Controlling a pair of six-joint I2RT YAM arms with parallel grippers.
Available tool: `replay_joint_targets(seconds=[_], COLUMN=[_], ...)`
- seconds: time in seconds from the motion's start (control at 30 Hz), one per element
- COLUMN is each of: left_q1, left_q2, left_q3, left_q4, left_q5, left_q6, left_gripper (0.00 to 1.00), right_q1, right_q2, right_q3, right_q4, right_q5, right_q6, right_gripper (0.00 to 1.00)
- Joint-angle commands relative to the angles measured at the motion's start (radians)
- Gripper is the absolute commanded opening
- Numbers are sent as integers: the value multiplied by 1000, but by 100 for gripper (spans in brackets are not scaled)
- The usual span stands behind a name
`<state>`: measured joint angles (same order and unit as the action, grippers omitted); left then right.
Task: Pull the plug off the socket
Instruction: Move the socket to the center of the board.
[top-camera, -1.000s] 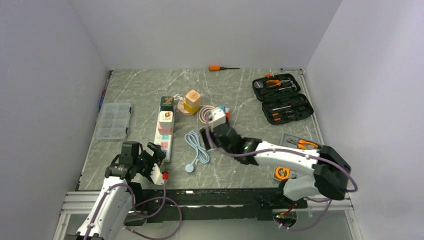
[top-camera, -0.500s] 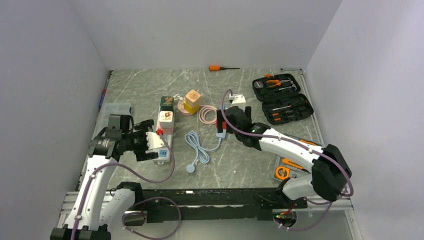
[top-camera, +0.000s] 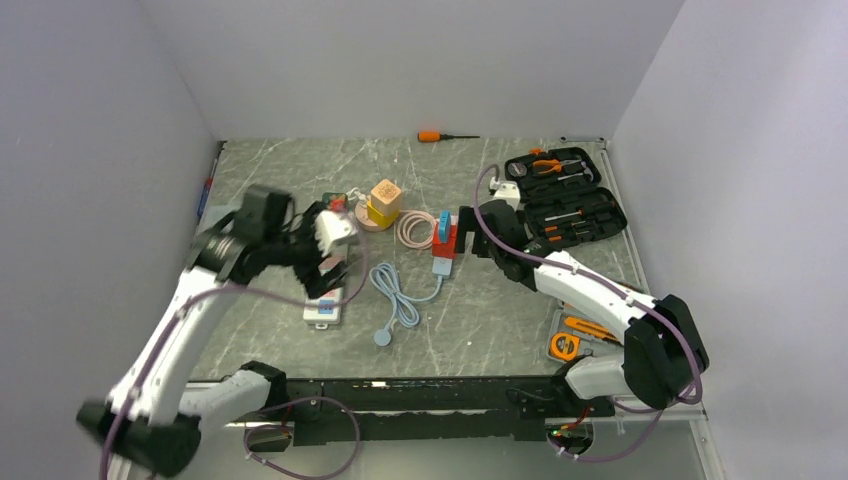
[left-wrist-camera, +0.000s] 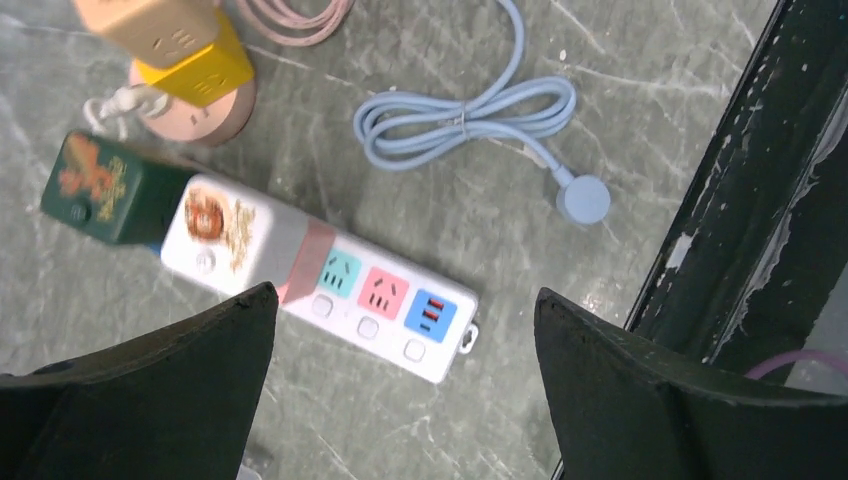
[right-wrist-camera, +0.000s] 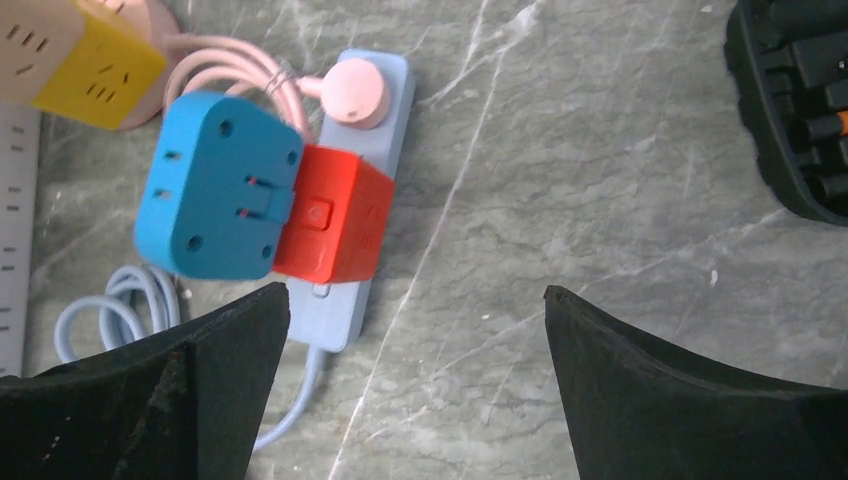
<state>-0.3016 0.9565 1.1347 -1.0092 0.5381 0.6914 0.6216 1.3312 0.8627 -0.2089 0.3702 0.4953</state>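
Note:
The socket, a long white power strip (left-wrist-camera: 395, 320) with green, pink and blue outlets, lies on the marble table; it also shows in the top view (top-camera: 323, 303). A white plug block with a picture (left-wrist-camera: 215, 225) and a dark green plug block (left-wrist-camera: 100, 185) sit in its far end. My left gripper (left-wrist-camera: 405, 295) hangs open and empty well above the strip; in the top view (top-camera: 330, 240) it hides the strip's far half. My right gripper (right-wrist-camera: 415, 295) is open and empty, over bare table just right of a blue adapter (right-wrist-camera: 220, 190) and a red adapter (right-wrist-camera: 335, 225).
The blue and red adapters sit on a small light-blue strip (right-wrist-camera: 340, 310) with a pink plug (right-wrist-camera: 360, 90). A yellow-tan cube on a pink disc (top-camera: 383, 205), a coiled light-blue cable (top-camera: 395, 295), an open tool case (top-camera: 565, 195) and an orange screwdriver (top-camera: 440, 136) lie around.
My left arm has risen from the near edge and swung far and right, over the strip's plugged end. My right gripper has moved far and right, to beside the blue and red adapters.

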Motion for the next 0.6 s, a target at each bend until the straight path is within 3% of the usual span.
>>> replay_joint_targets(seconds=[0.0, 0.17, 0.37, 0.57], left_q1=[-169, -259, -346, -363], left_q2=[251, 403, 498, 544], left_q3=[203, 322, 265, 172], left_q4=[-23, 73, 231, 353], left_q5=[-217, -203, -191, -214], left_q6=[-207, -304, -385, -480], left_gripper=[99, 99, 99, 99], right_q1=[-81, -187, -250, -257], right_q2=[-9, 50, 221, 416], right_q3=[39, 87, 196, 321], right_q4=[42, 52, 42, 42], right_q5=[-101, -177, -207, -231], right_q6=[42, 88, 108, 91], right_gripper=[100, 99, 94, 87])
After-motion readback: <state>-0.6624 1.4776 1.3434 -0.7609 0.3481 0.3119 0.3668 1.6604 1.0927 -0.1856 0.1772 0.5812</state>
